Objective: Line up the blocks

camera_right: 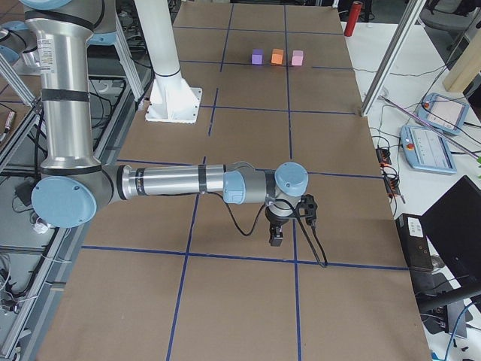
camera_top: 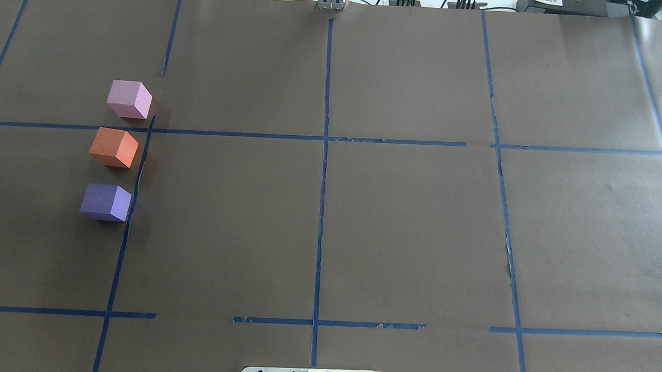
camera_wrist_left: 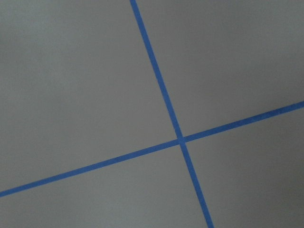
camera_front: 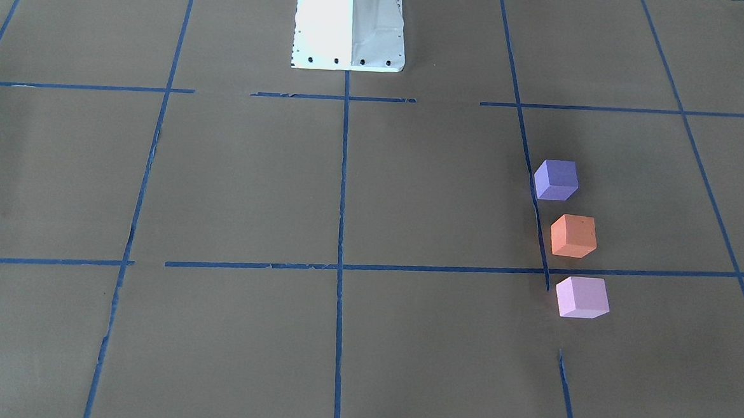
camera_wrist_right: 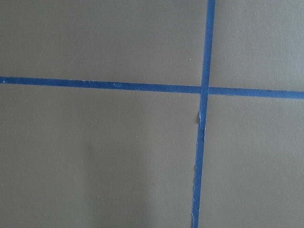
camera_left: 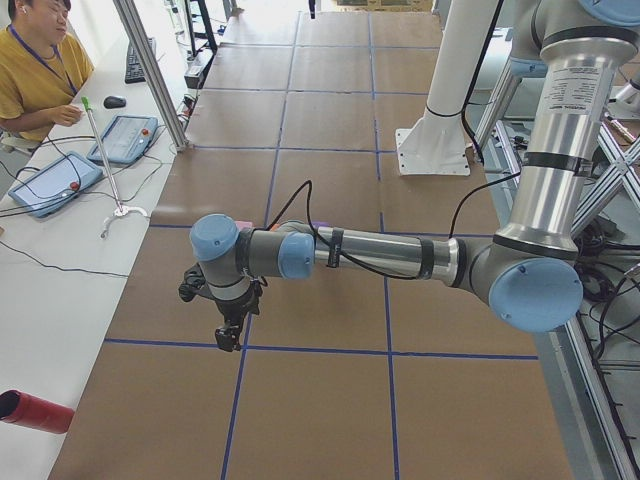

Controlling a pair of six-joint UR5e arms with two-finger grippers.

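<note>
Three cubes stand in a straight row, a small gap between each, beside a blue tape line on the robot's left side of the table. They are the pale pink-lilac block (camera_top: 128,99) farthest from the robot, the orange block (camera_top: 113,147) in the middle and the violet-purple block (camera_top: 105,202) nearest. They also show in the front view: purple block (camera_front: 556,179), orange block (camera_front: 573,235), pink block (camera_front: 582,297). My left gripper (camera_left: 228,338) and right gripper (camera_right: 276,239) point down above bare paper, away from the blocks. The left one is open; I cannot tell whether the right one is open or shut.
The table (camera_top: 407,228) is covered in brown paper with a blue tape grid. The white robot pedestal (camera_front: 350,26) stands at the robot's edge. An operator (camera_left: 30,70) sits at a side desk with teach pendants. A red cylinder (camera_left: 35,412) lies by the table's left end.
</note>
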